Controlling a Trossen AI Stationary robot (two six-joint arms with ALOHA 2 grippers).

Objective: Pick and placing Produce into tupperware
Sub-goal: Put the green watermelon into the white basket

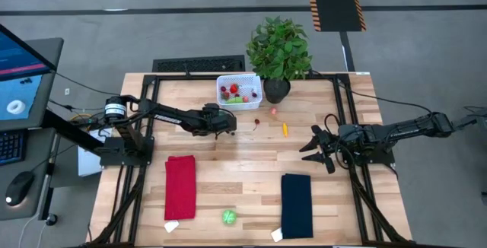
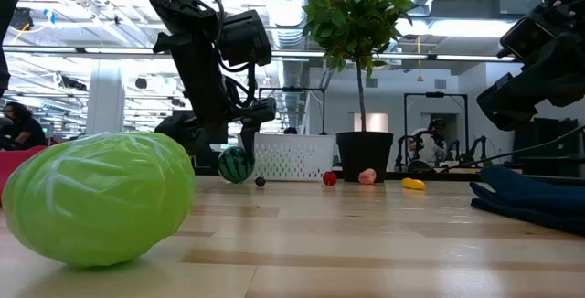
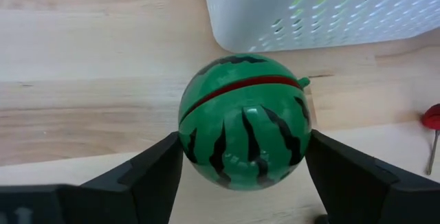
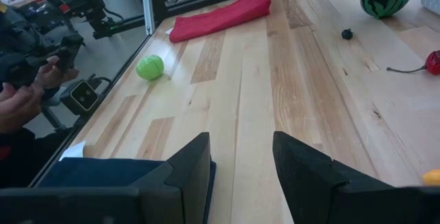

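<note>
High view: basket [image 1: 257,81] stands at the tabletop's [image 1: 228,179] far edge, just beside the plant [image 1: 279,46]; a few red and green pieces already lie inside.
Done: only that small batch in the basket, as far as can be seen.
Left pincer [image 3: 244,172]: fingers stand on either side of the watermelon [image 3: 244,117], touching or nearly touching it; a firm grip cannot be confirmed. The melon looks to sit on the wood, near the basket's wall.
Right pincer [image 4: 240,159]: partly open, holding nothing, waiting at the right side over bare wood.
Left to do: watermelon; cherry [image 1: 256,122]; pink piece [image 1: 274,111]; yellow piece [image 1: 285,128]; green ball [image 1: 228,217] at the near edge, between the red cloth [image 1: 180,187] and the dark cloth [image 1: 297,205].
Small dark bit [image 4: 347,34]: on the wood near the melon; what it is cannot be told.
Judgement: early to middle; about half the produce is still out.
</note>
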